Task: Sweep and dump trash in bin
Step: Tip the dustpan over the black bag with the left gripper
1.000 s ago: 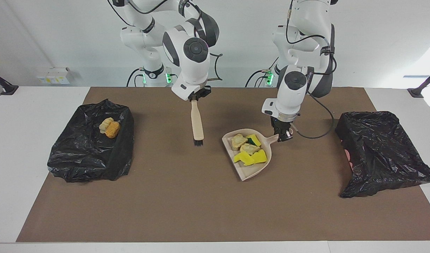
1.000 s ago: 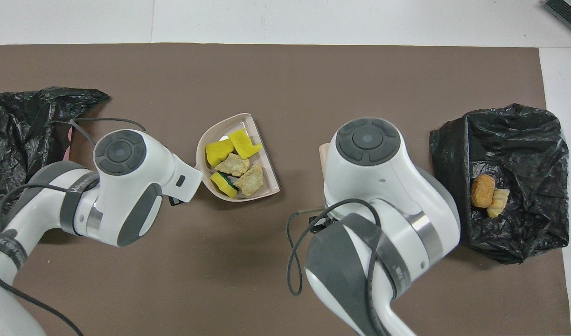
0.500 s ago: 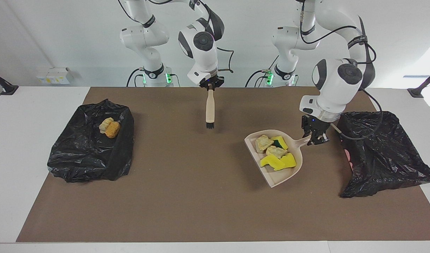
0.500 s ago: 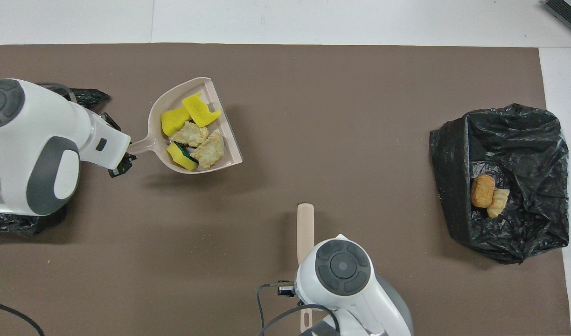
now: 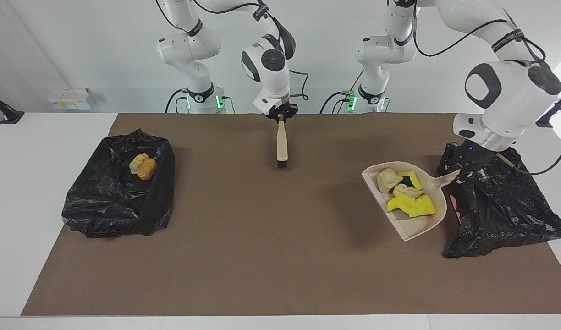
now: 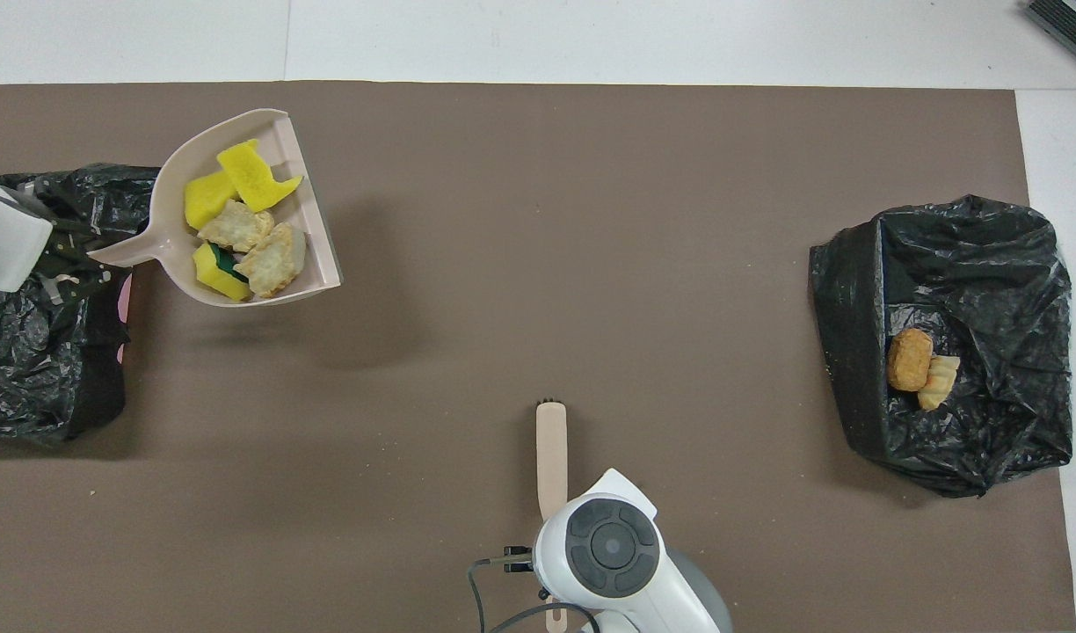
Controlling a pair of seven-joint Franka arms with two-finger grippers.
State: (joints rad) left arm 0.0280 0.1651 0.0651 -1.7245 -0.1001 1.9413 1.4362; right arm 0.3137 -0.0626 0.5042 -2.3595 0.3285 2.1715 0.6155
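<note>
Worktop (image 5: 271, 275) carries two black bins (image 5: 120, 192) (image 5: 500, 201), one at each end. Left hand (image 5: 464, 173) clamped on dustpan (image 5: 420, 227) handle, raised beside left-end bin, trash (image 5: 406, 192) inside. Right hand (image 5: 281, 117) clamped on brush (image 5: 282, 146) near the robots' edge, mid-worktop. Two chunks (image 5: 143, 166) in right-end bin.

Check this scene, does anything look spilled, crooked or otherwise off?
Nothing spilled. The trash all sits in the dustpan, held in the air by the left gripper beside the bin. The right gripper holds the brush.
</note>
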